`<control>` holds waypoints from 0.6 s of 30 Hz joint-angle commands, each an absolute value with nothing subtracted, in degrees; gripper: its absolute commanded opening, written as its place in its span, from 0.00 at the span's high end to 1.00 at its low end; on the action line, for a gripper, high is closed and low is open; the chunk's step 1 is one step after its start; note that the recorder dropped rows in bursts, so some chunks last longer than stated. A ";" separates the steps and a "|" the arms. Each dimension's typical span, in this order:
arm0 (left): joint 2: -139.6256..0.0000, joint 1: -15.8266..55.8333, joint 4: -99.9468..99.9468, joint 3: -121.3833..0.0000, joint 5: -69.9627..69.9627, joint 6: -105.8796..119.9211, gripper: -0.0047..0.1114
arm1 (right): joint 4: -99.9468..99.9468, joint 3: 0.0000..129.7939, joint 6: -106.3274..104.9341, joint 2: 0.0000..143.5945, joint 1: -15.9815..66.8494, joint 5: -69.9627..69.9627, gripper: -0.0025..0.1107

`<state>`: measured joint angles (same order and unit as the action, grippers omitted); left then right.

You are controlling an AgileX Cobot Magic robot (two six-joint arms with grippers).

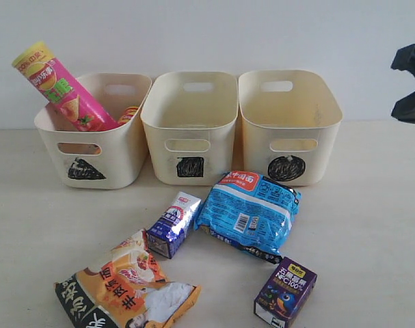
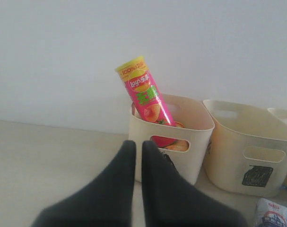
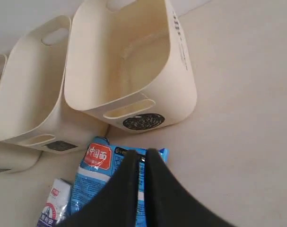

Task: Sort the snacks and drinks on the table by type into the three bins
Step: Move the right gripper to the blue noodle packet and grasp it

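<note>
- A pale beige table (image 1: pixel 371 225) runs back to a plain white wall (image 1: pixel 207 34).
- Three cream tubs stand side by side at the back: triangle bin (image 1: pixel 125 157), square bin (image 1: pixel 156 130), circle bin (image 1: pixel 330 137).
- The pink tube (image 1: pixel 57 85) with a yellow lid leans in the triangle bin, lid end up and out to the left. An orange tube (image 1: pixel 129 113) peeks out beside it.
- The blue packet (image 1: pixel 251 212) lies flat before the square and circle bins.
- The slim carton (image 1: pixel 173 224) lies just left of the blue packet on a diagonal, its top toward the bins.
- The orange bag (image 1: pixel 125 287) lies front left, the purple carton (image 1: pixel 286 292) front right.
- The left gripper (image 2: pixel 137 143) has its jaws nearly together, holding nothing.
- The right gripper (image 3: pixel 142 153) is likewise closed and empty, off to the right of the circle bin.
</note>
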<state>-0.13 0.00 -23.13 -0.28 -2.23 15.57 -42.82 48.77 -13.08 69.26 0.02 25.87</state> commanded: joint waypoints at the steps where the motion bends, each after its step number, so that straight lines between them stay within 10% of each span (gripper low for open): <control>1: 0.00 -0.01 -22.41 0.00 -3.00 15.42 0.92 | -52.57 44.47 -17.06 72.45 0.03 23.59 0.97; 18: 0.00 -0.01 -18.62 0.00 -3.01 17.37 0.92 | -94.68 36.57 -49.88 86.79 0.03 32.09 0.97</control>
<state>-0.13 0.00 -18.90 -0.18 -2.96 16.98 -88.96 36.88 -45.09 83.74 0.02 28.84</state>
